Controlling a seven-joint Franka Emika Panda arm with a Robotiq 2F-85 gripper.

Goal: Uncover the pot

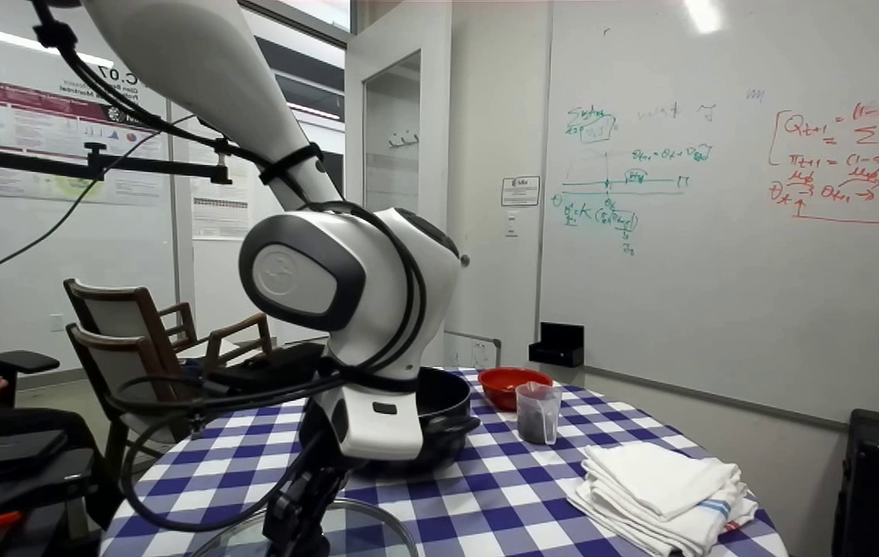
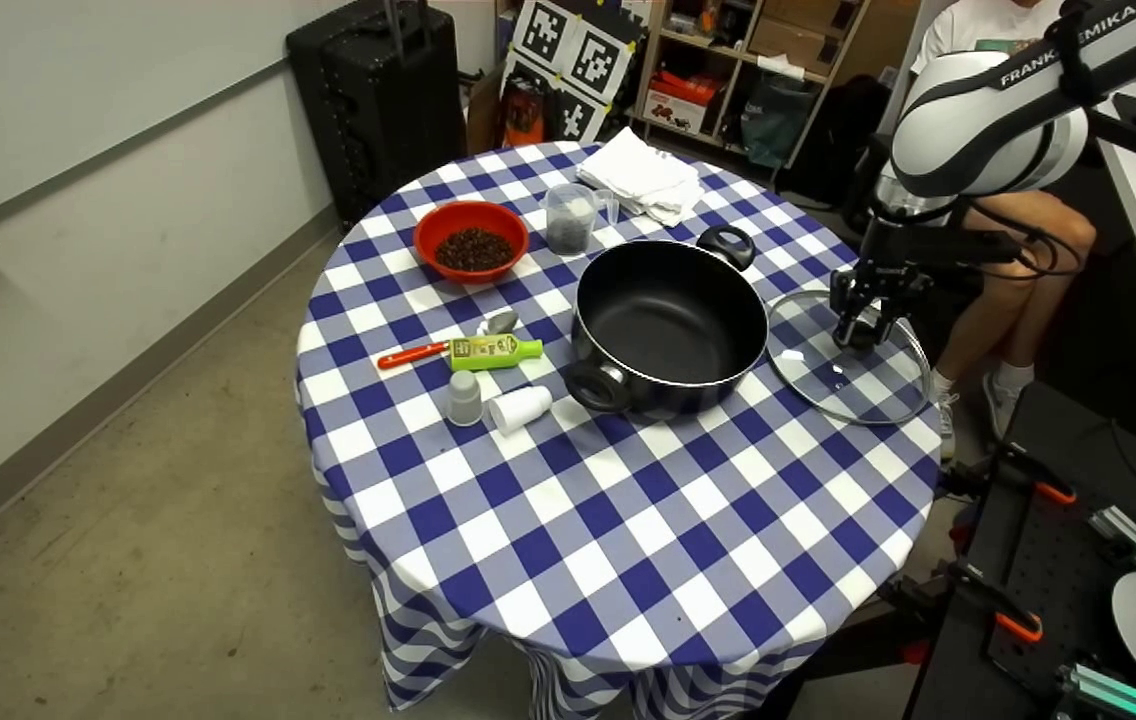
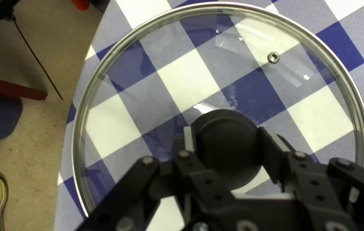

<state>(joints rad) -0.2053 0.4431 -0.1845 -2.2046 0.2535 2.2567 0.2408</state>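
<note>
The black pot (image 2: 668, 320) stands uncovered on the checked table, its inside bare; it also shows partly behind the arm in an exterior view (image 1: 446, 398). Its glass lid (image 2: 833, 390) is beside it at the table's edge, low over the cloth; I cannot tell whether it rests on it. The lid (image 3: 182, 80) fills much of the wrist view, with its dark knob (image 3: 227, 150) between the fingers. My gripper (image 3: 227, 138) has a finger against each side of the knob; the gripper also shows above the lid in an exterior view (image 2: 863, 330).
A red bowl (image 2: 473, 255) with dark bits, a clear measuring cup (image 2: 569, 220) and folded white cloths (image 2: 640, 178) are on the table (image 2: 588, 570). A green bottle (image 2: 490, 351), a red-handled spoon (image 2: 414, 355) and two small cups (image 2: 520, 408) lie or stand near the pot.
</note>
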